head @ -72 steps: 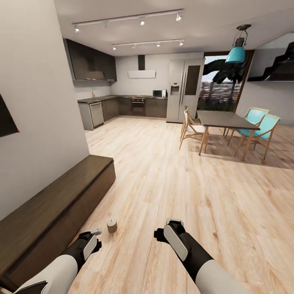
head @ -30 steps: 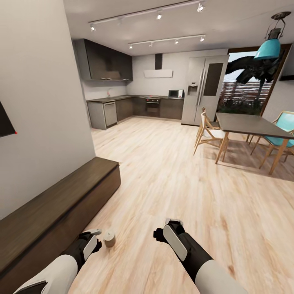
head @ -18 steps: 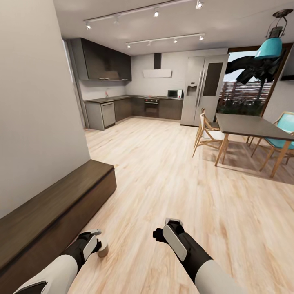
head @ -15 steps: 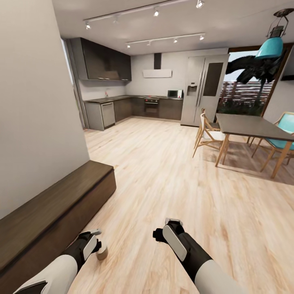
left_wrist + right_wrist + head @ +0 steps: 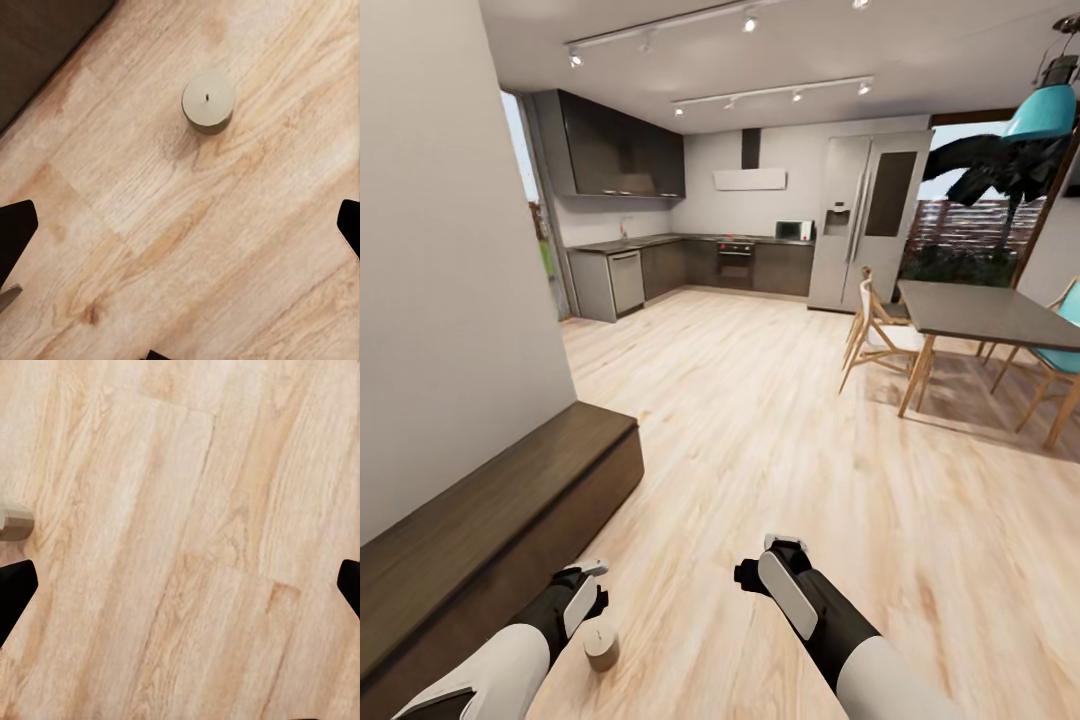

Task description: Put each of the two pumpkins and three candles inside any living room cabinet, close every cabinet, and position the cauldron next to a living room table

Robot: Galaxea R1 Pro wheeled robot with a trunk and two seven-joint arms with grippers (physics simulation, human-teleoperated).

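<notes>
One short tan-grey candle (image 5: 601, 647) stands upright on the wood floor, just right of my left forearm and nearer to me than the left gripper (image 5: 592, 580). In the left wrist view the candle (image 5: 208, 101) sits on the floor beyond my left gripper (image 5: 180, 232), which is open and empty. The right gripper (image 5: 762, 560) hovers over bare floor, and in its wrist view it (image 5: 180, 585) is open, with the candle (image 5: 13, 521) at the picture's edge. The dark-brown cabinet (image 5: 490, 520) runs along the left wall, its fronts shut. Pumpkins and cauldron are out of view.
A dining table (image 5: 980, 312) with wooden chairs (image 5: 875, 335) stands at the right. The grey kitchen units (image 5: 690, 265) and a fridge (image 5: 865, 222) line the far wall. Open wood floor (image 5: 760, 420) stretches ahead. The cabinet's corner (image 5: 37, 45) lies well ahead of the candle.
The whole head view has shifted, so the camera moved forward and turned. The candle went from ahead of my left gripper to beside my forearm. Both arms keep their pose.
</notes>
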